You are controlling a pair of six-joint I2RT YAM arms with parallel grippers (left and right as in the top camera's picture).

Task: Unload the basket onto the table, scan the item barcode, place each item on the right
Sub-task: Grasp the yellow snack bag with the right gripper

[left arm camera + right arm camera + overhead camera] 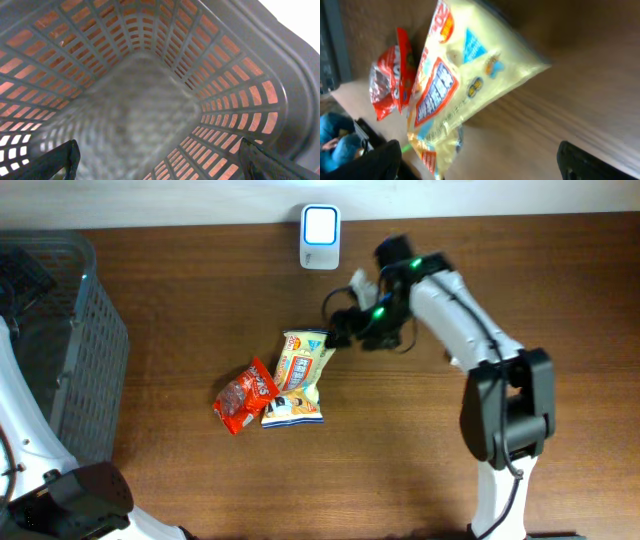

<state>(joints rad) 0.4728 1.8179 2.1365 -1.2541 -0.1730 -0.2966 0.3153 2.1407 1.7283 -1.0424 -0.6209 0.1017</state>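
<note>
Overhead: yellow snack bag [298, 375] touches red packet [244, 395].

table [180, 290]: dark brown wood | far edge: pale strip [150, 200] | left: grey mesh basket [100, 340] | light: even

Snack bag [300, 375]: yellow, red-and-blue print. Packet [243, 395] at its left: red. Basket [95, 350], far left: grey lattice. Table [200, 280]: brown wood grain. Scanner [320, 235]: white.
</note>
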